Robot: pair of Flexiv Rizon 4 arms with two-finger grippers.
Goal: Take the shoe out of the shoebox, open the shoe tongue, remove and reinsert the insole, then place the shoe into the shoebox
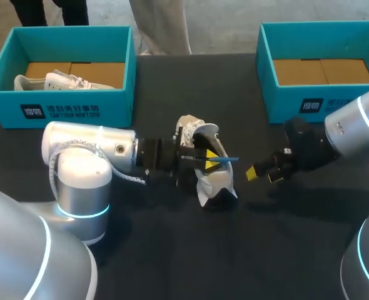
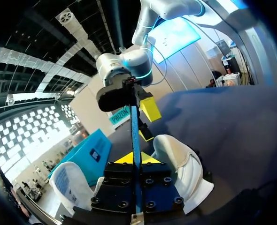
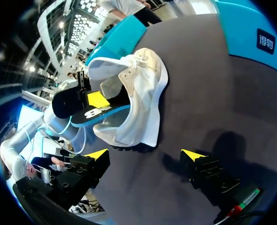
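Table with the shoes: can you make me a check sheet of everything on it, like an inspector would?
Surface: dark table, bare in front of the arms.
Job's things: white shoe lies on the table between the boxes; blue insole held at its opening; left shoebox holds a second white shoe; right shoebox shows only its cardboard floor.
Clutter: nothing seen.
Grippers: left gripper shut on the insole; right gripper open, beside the shoe, not touching it.
Cables: braided cable runs along the left arm, off the table.
Surroundings: nothing seen reaching over the table.
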